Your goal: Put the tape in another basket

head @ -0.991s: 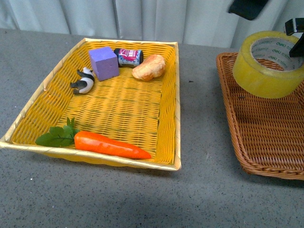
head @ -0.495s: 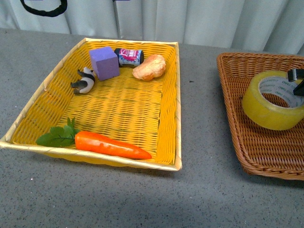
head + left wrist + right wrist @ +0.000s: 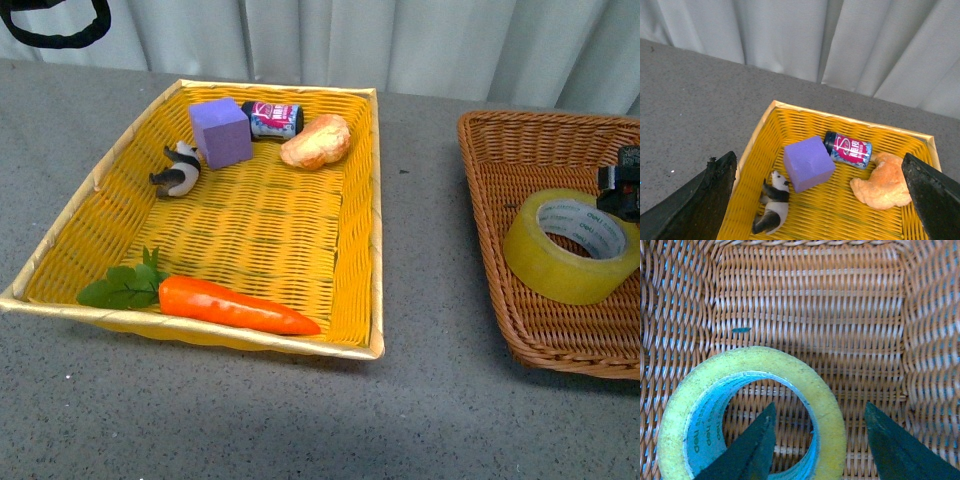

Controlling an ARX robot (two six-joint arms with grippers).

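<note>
The yellow tape roll (image 3: 571, 246) lies flat on the floor of the brown wicker basket (image 3: 520, 330) at the right. My right gripper (image 3: 622, 190) is open at the tape's far right edge, mostly cut off by the frame. In the right wrist view the tape (image 3: 827, 410) rests on the basket weave (image 3: 810, 300), and my right gripper (image 3: 820, 447) is open with one finger inside the core and the other outside the wall, not pressing it. My left gripper (image 3: 822, 200) is open and empty, high above the far end of the yellow tray basket (image 3: 765, 120).
The yellow tray basket (image 3: 376, 200) holds a purple cube (image 3: 219, 133), a small can (image 3: 272, 120), a croissant (image 3: 316, 141), a panda figure (image 3: 177, 169) and a carrot (image 3: 235, 305). A grey tabletop (image 3: 420, 410) lies around both baskets; a curtain hangs behind.
The tape went from held high above the brown basket to lying flat on its floor. My right gripper came down with it and opened. My left arm has moved to the top left.
</note>
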